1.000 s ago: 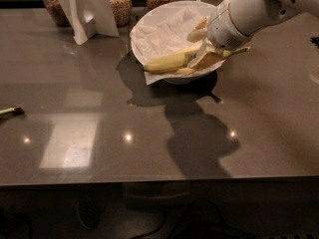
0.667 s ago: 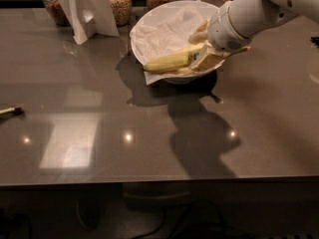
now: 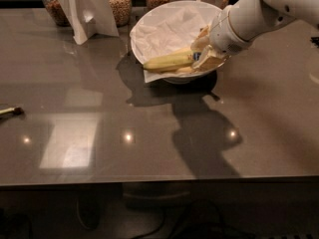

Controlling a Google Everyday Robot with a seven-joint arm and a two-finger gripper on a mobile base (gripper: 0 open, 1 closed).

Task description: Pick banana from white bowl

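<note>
Greenish-yellow banana (image 3: 169, 61) in white bowl (image 3: 173, 3); jaws at sticker (image 3: 196, 57) end.

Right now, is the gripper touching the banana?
Cannot tell. In the camera view the gripper covers one end of the banana in the white bowl, hiding contact.

Glossy dark grey table (image 3: 149, 148) carries a large round white bowl (image 3: 172, 4), with the hand (image 3: 205, 56) at its right rim. Left of the hand at the back: glass jars of grain (image 3: 119, 4), white folded paper stand (image 3: 87, 9). Far left, nearer: small thin object (image 3: 10, 111).
</note>
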